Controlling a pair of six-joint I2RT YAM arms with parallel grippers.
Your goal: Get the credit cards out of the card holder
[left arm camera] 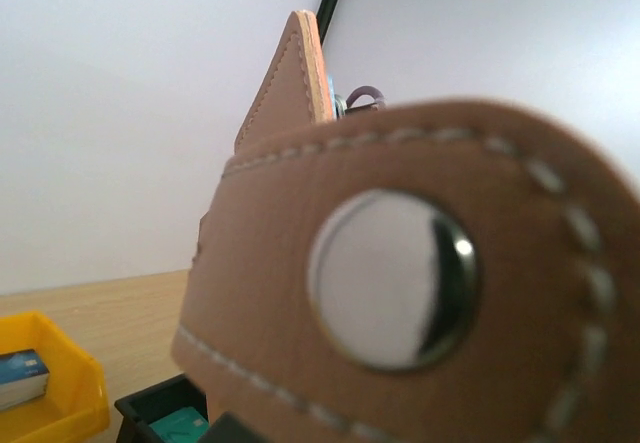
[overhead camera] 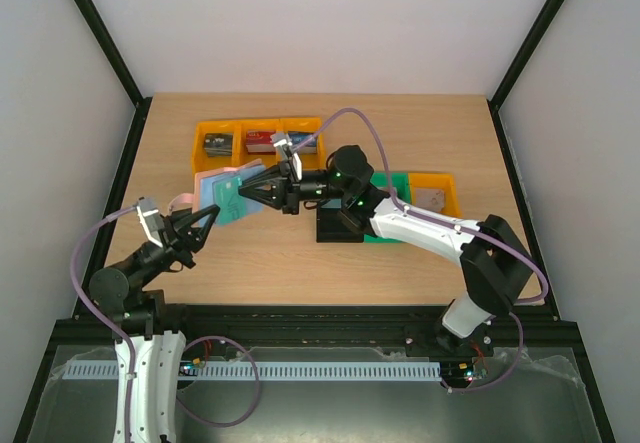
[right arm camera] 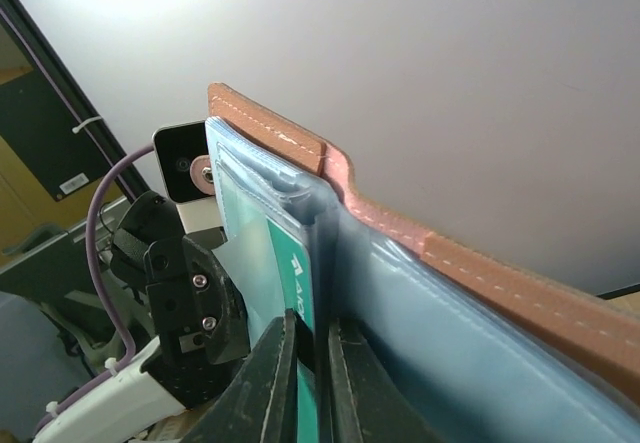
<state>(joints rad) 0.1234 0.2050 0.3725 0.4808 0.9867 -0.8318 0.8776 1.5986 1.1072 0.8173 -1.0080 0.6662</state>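
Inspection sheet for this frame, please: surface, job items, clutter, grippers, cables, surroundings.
Surface: wooden table.
Job's things: card holder held up open between both arms; teal credit card partly in its pocket.
Clutter: yellow three-part bin at the back with small items; green bin, black bin, single yellow bin at right.
Grippers: left gripper shut on the holder's edge; right gripper fingers pinch the teal card.
Cables: purple cables loop off both wrists.
Surroundings: white walls, black frame posts.

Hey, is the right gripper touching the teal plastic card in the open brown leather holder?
Touching. The right wrist view shows the right gripper closed on the teal plastic card, whose edge sits clamped between both dark jaws with no gap.
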